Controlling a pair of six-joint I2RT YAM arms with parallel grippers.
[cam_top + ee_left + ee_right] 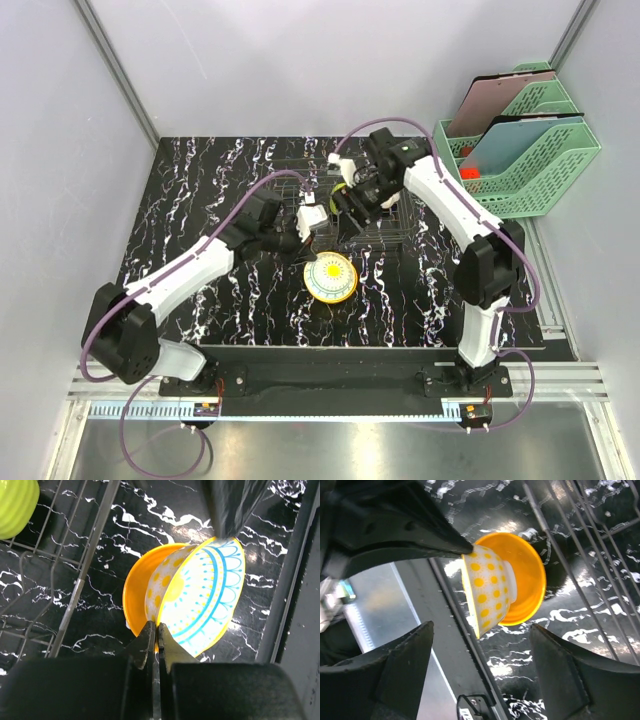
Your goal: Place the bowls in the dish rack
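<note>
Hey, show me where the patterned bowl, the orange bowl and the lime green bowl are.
patterned bowl (205, 600), left wrist view, on its blue-and-yellow inside.
orange bowl (135, 590), left wrist view, on its exposed left part.
lime green bowl (15, 502), left wrist view, on its ribbed outer wall.

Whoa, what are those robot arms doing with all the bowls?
They are loading bowls into a wire dish rack. The left gripper is shut on the rim of a yellow patterned bowl, which is held tilted above an orange bowl just outside the rack. The right gripper hangs open over the rack and holds nothing. A lime green bowl is already in the rack.
</note>
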